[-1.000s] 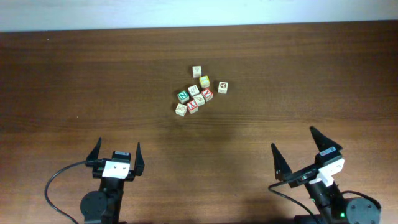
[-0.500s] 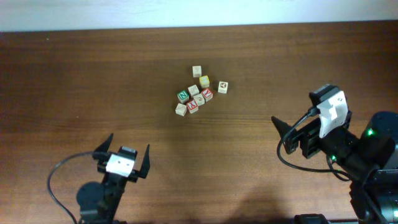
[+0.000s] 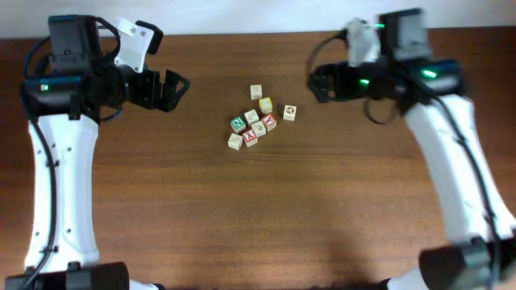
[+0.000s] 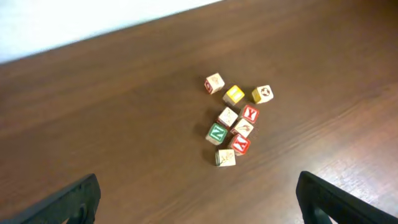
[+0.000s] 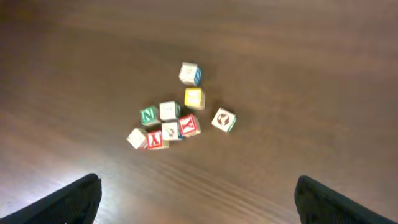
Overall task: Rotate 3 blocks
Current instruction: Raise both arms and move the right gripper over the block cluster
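the blocks [image 3: 251, 118] sat in a loose huddle on the far middle of the table [image 3: 161, 201], most of them touching or nearly so. a lone block [image 3: 255, 92] stood a little apart on the far side, and a stray block [image 3: 289, 112] lay just off to the right. nothing had hold of any of them.

the left gripper [image 3: 179, 90] hung in the air well to the left of the huddle, jaws spread as wide as they'd go and empty. the right gripper [image 3: 314, 83] did the same on the other side. both pointed inward at the blocks. i took it they were held high so each wrist camera could see the whole group before one came down. the two outliers looked the easiest to turn, with room around them.
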Robot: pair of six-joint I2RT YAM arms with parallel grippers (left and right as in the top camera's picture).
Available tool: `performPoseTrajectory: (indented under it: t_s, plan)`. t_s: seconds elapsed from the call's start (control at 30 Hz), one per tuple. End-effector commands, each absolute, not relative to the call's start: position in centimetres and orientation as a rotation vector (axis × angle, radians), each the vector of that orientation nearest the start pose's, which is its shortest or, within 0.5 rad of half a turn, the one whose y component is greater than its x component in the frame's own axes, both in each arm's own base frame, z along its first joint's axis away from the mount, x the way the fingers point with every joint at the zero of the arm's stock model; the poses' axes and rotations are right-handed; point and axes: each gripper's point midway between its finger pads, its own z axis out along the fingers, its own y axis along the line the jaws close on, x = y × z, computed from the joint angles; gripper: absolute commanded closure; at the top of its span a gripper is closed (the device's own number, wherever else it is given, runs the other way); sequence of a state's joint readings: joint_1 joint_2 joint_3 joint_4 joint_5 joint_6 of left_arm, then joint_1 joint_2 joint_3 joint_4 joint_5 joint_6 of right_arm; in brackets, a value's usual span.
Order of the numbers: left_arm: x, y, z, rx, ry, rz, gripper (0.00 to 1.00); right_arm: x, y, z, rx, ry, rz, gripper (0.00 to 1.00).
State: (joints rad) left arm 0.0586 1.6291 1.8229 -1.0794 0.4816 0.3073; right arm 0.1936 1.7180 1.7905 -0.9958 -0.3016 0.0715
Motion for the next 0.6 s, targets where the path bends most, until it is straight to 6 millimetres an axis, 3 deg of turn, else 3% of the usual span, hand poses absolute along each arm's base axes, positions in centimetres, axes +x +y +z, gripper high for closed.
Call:
performPoseTrajectory:
  t_s: [0.0, 0.03, 0.1, 0.13, 0.2, 0.27, 0.37, 0.43, 0.57]
  plan:
    - [41.2, -5.4, 29.9, 0.488, 2.358, -0.426, 0.01, 45.1, 16.4, 21.2, -0.239, 2.566, 0.474, 0.01]
    - [41.3, -5.4, 30.0, 0.489, 2.353, -0.425, 0.01, 45.6, 18.1, 19.6, -0.28, 2.576, 0.535, 0.02]
    - [41.5, -5.3, 29.9, 0.488, 2.349, -0.415, 0.01, 47.1, 19.4, 16.6, -0.284, 2.591, 0.547, 0.04]
    - [41.8, -5.1, 29.4, 0.481, 2.366, -0.399, 0.01, 47.6, 19.6, 15.2, -0.22, 2.617, 0.544, 0.09]
    - [42.6, -3.3, 27.4, 0.354, 2.459, -0.313, 0.01, 48.6, 17.7, 10.6, 0.169, 2.715, 0.365, 0.19]
    - [43.6, 0.0, 24.6, 0.1, 2.576, -0.138, 0.01, 49.1, 17.0, 7.2, 0.282, 2.734, 0.235, 0.21]
    - [44.3, 0.4, 22.5, 0.068, 2.627, -0.123, 0.01, 49.5, 18.7, 4.8, 0.245, 2.74, 0.237, 0.27]
    - [44.8, 0.2, 20.9, 0.075, 2.66, -0.131, 0.01, 50.0, 18.4, 3.8, 0.24, 2.71, 0.135, 0.36]
    - [44.8, 0.2, 20.6, 0.074, 2.667, -0.132, 0.01, 49.5, 18.6, 1.9, 0.228, 2.74, 0.106, 0.46]
